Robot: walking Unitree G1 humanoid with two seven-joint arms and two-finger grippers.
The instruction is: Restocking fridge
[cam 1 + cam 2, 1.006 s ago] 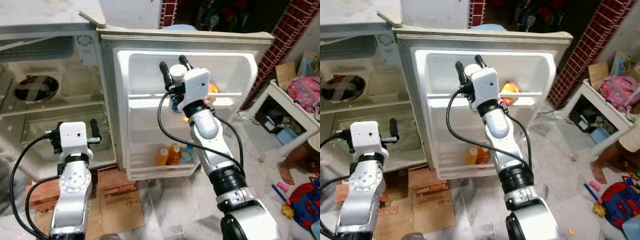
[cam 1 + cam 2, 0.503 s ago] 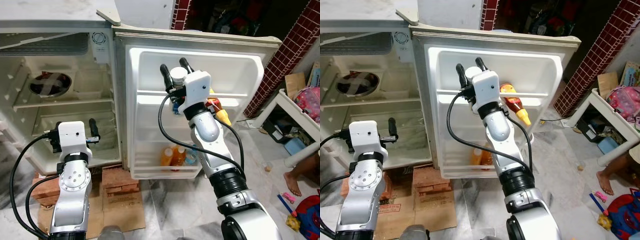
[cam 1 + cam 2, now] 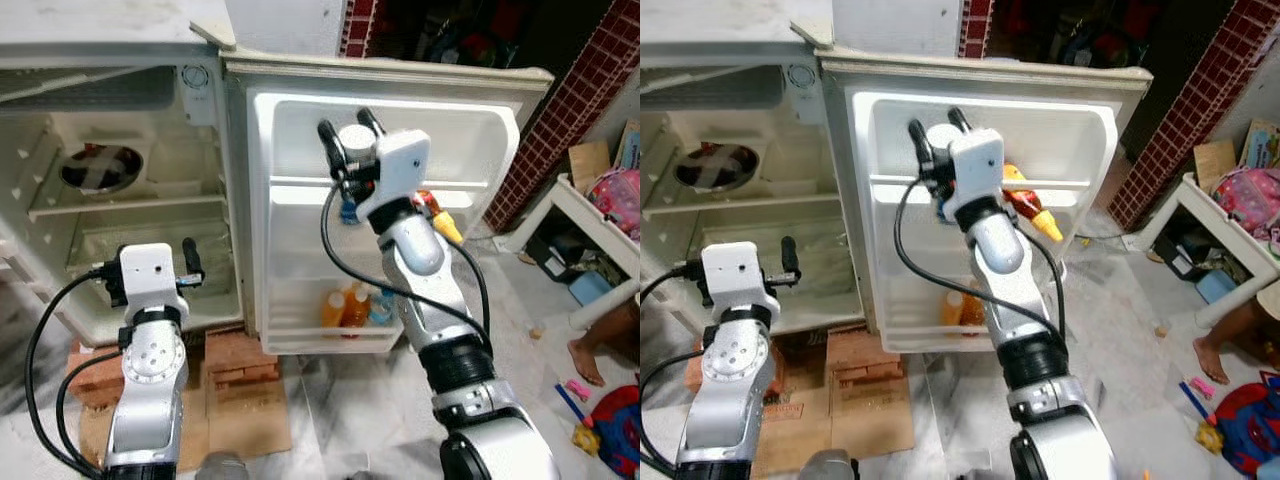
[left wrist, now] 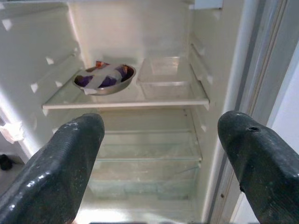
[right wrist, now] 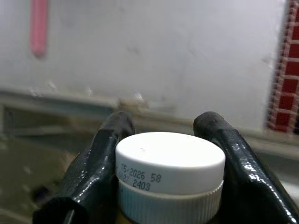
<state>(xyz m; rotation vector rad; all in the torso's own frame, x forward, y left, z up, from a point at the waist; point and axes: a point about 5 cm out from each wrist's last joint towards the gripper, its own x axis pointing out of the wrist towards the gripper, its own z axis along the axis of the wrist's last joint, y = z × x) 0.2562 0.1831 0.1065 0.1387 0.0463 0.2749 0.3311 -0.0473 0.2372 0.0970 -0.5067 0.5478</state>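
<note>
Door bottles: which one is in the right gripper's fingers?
The white-capped bottle at the upper door shelf, pinched between the right gripper fingers. The orange bottles stand free on the bottom door shelf.

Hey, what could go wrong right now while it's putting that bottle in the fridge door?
The right hand grips the bottle just under its white cap, so it might slip or swing. The upper door shelf already holds a red sauce bottle close by, which could get knocked.
</note>
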